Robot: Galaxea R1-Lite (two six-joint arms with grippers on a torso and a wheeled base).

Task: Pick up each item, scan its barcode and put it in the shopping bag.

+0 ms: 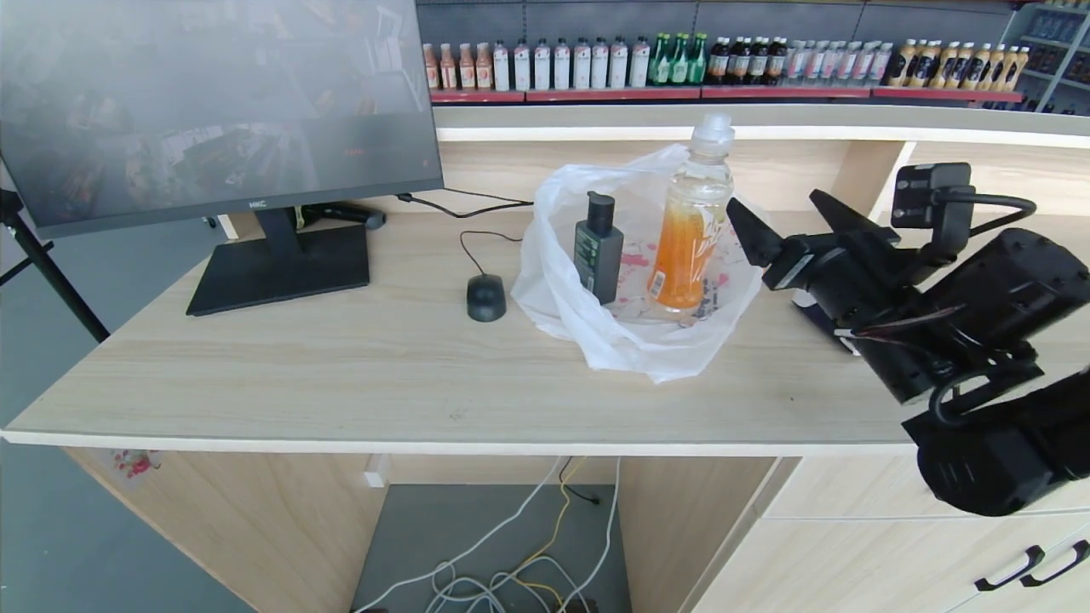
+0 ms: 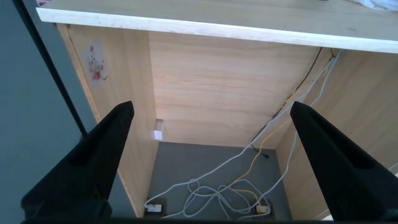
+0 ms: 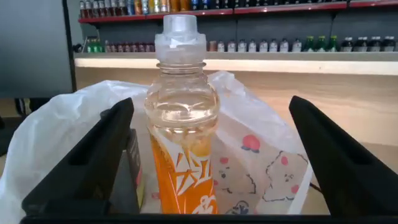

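Two items bagged: an orange drink bottle (image 1: 688, 247) and a dark pump bottle (image 1: 599, 251) stand upright, side by side, inside the shopping bag (image 1: 630, 349); the drink bottle is on the robot's right.
Shopping bag: white plastic, open, on the wooden counter (image 1: 341, 366) right of its middle, its sides slumped around both bottles.
Right gripper (image 1: 775, 203): fingers spread wide and empty, just right of the bag, pointing at the drink bottle, the nearer fingertip close beside it.
Left gripper (image 2: 212, 106): fingers spread wide, holding nothing, low before the counter's front edge, facing the recess where cables (image 2: 236, 186) lie on the floor.
Mouse (image 1: 486, 298): near the bag's left side.
Monitor (image 1: 213, 102): dark screen, at the counter's left.
Shelf bottles (image 1: 724, 64): rows behind the counter.
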